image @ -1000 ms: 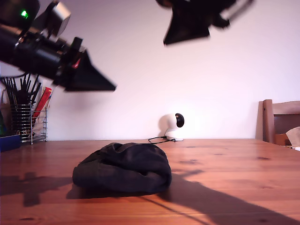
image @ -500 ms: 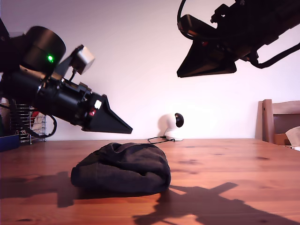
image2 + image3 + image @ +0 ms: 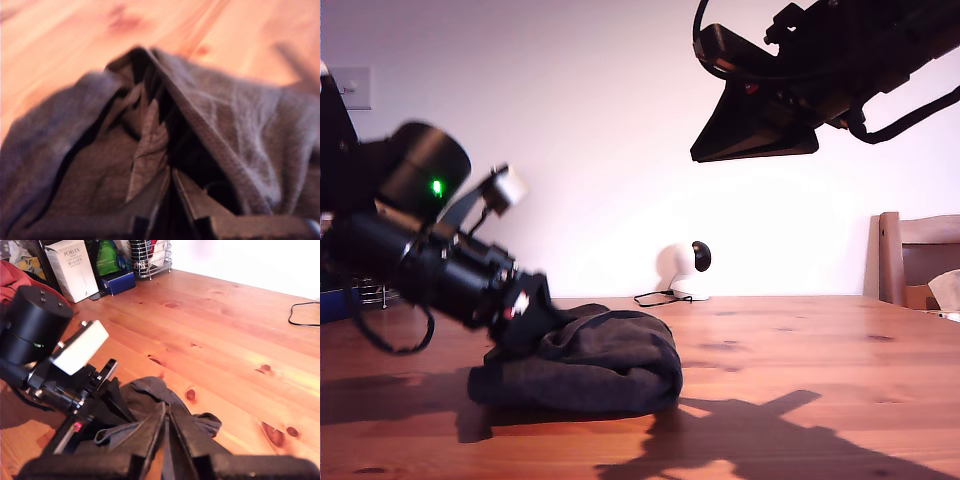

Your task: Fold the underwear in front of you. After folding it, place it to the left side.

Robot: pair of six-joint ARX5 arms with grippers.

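**A:** Dark-grey fabric, all bunched – the underwear [image 3: 585, 358] sits as a rumpled heap on the wooden table [image 3: 820, 350], roughly mid-table, a bit toward the exterior view's left. No flat fold anywhere, so we count the folding as not done.

**B:** Agreed. Our first gripper [image 3: 525, 322] is down at the heap's edge on the exterior view's left, tips pressed into the cloth. In the first wrist view the tips [image 3: 167, 200] look nearly together, w/ grey fabric [image 3: 225, 135] right around them.

**A:** Pinching it, or just poking in?

**B:** Can't tell. That view is blurred and too close; whether cloth is caught btw the tips isn't clear. Our guess is we're at the very start of a grab.

**A:** And the other arm?

**B:** Our second gripper [image 3: 760, 125] hangs high, well above the table, toward the exterior view's right, touching nothing. Its wrist view shows the tips [image 3: 167, 432] drawn tight together, nothing btw them, looking down on the heap [image 3: 160, 395] and the first arm.

**A:** So what's left?

**B:** Pretty much everything, as we judge it: get a hold, spread the garment flat, fold it, then carry it off to the side. Waistband and label aren't readable in the lump, so we'd need it opened out first. Placement isn't begun; it lies in front of us.
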